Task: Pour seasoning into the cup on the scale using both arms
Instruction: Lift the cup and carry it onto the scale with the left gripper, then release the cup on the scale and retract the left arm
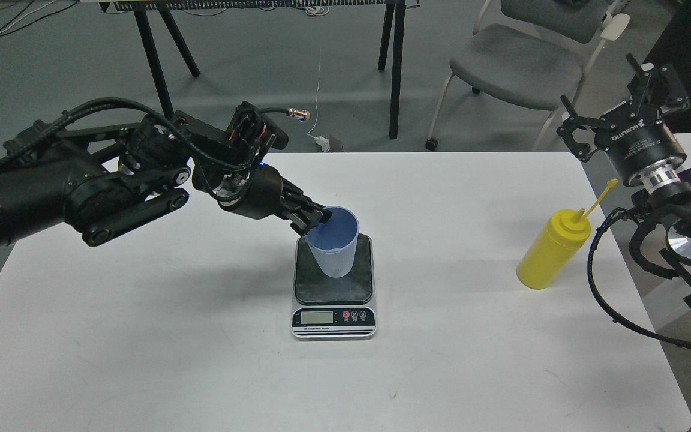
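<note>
My left gripper is shut on the left rim of the light-blue cup and holds it over the dark plate of the scale. I cannot tell whether the cup's base touches the plate. The scale lies at the table's middle with its LCD and buttons toward me. The yellow squeeze bottle stands at the table's right side, its cap strap sticking up to the right. My right gripper is open and empty, raised beyond the table's right edge, above and behind the bottle.
The white table ends close to the right of the bottle. A grey chair and black stand legs are on the floor behind the table. My right arm's cable loop hangs next to the bottle.
</note>
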Controlling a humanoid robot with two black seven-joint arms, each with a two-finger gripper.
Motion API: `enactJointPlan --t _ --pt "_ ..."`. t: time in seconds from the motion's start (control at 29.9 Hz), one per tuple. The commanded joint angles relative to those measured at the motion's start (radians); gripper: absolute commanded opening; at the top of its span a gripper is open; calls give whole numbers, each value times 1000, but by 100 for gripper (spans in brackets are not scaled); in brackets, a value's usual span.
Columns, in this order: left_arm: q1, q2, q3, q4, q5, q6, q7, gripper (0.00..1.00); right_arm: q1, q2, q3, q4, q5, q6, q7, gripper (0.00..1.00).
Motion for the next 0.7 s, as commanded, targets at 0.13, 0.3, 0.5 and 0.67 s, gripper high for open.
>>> enactJointPlan --t 0.13,0.3,0.5,0.67 --pt "33 -35 0 89 -1 0 0 1 -7 -1 2 1 0 0 0 100" --pt "33 -53 -3 89 -6 0 0 1 -7 0 2 1 0 0 0 100" --pt "30 -81 -3 92 -9 0 0 2 -7 0 2 3 0 0 0 100" --pt "33 -83 -2 92 -10 0 0 7 -7 0 2 3 0 0 0 100"
